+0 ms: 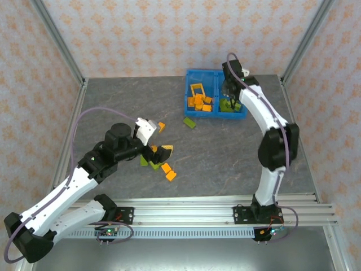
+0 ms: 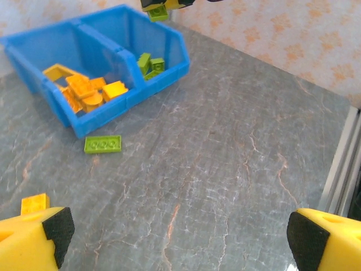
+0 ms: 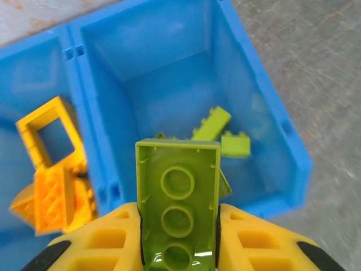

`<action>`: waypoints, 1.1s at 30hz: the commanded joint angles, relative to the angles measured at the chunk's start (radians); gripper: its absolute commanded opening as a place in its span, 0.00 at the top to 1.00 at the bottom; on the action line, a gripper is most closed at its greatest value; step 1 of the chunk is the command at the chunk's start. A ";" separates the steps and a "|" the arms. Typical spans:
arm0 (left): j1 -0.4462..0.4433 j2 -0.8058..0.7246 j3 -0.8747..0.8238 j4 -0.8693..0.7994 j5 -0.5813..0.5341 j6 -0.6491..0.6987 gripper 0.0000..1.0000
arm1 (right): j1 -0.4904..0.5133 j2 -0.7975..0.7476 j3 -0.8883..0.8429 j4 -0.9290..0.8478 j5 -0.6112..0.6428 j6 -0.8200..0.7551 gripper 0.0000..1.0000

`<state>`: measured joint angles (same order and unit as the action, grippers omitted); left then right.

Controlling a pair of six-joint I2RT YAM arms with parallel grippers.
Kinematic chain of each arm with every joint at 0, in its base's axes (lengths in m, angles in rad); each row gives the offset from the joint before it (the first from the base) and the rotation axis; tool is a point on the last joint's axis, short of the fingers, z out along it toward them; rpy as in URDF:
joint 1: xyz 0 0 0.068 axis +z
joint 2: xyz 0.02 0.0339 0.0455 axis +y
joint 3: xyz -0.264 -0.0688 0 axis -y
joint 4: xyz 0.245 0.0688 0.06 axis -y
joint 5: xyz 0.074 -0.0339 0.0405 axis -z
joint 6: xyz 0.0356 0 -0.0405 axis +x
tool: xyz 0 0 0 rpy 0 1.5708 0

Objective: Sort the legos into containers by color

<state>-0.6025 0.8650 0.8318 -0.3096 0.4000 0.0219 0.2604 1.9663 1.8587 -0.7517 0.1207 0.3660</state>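
While the right gripper point(image 3: 177, 226) hangs over the blue bin point(image 1: 202, 72), it's clamped on a lime green brick point(image 3: 177, 192). The brick's hollow underside faces the wrist cam, so you can count three round tubes. It sits right above the bin's right compartment, which has a few green bricks point(image 3: 217, 127) lying at the bottom. The other compartment, across the centre wall, has a heap of orange bricks point(image 1: 200, 103) plus the orange-yellow square frame point(image 3: 48, 132) leaning at the back.

From overhead that held brick is just a green speck under the arm, so the wrist view is the one that gives the grip. The overhead does give the leftovers though: a green plate point(image 1: 190, 122) lies flat on the table point(image 1: 237, 152) just in front of the bin, and a mixed orange and green cluster point(image 1: 161, 161) sits at the left gripper point(image 1: 158, 149). That one's jaws are spread wide with nothing between them, well above the tabletop, pointing toward the bin.
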 commanded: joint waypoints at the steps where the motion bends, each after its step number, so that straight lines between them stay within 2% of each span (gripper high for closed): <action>1: -0.005 0.023 0.060 -0.067 -0.141 -0.199 0.00 | -0.033 0.157 0.176 -0.092 -0.032 -0.077 0.68; 5: -0.005 0.056 0.084 -0.138 -0.164 -0.268 0.00 | -0.061 0.314 0.370 -0.153 -0.031 -0.064 0.58; 8: -0.006 0.062 0.075 -0.128 -0.142 -0.281 0.00 | -0.067 0.372 0.467 -0.190 -0.045 -0.059 0.42; 11: -0.008 0.062 0.067 -0.108 -0.134 -0.269 0.00 | -0.066 0.350 0.482 -0.188 -0.057 -0.064 0.33; 15: -0.008 0.071 0.066 -0.091 -0.129 -0.217 0.00 | -0.066 0.254 0.420 -0.201 -0.107 -0.066 0.33; 19: -0.009 0.074 0.076 -0.108 -0.111 -0.074 0.00 | -0.033 0.059 0.191 -0.131 -0.184 -0.096 0.33; 23: -0.009 0.036 0.063 -0.128 -0.124 0.138 0.00 | 0.055 -0.233 -0.162 0.044 -0.276 -0.195 0.31; 26: -0.010 -0.022 0.012 -0.108 -0.067 0.292 0.00 | 0.135 -0.368 -0.359 0.119 -0.372 -0.268 0.29; 29: -0.009 -0.084 -0.046 -0.105 0.016 0.448 0.00 | 0.228 -0.399 -0.452 0.122 -0.377 -0.319 0.27; 33: -0.009 -0.131 -0.110 -0.147 0.072 0.637 0.00 | 0.281 -0.309 -0.461 0.129 -0.370 -0.324 0.23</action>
<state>-0.6025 0.7498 0.7597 -0.4183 0.3992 0.4385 0.5350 1.5764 1.4193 -0.6563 -0.2417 0.0879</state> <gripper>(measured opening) 0.997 0.765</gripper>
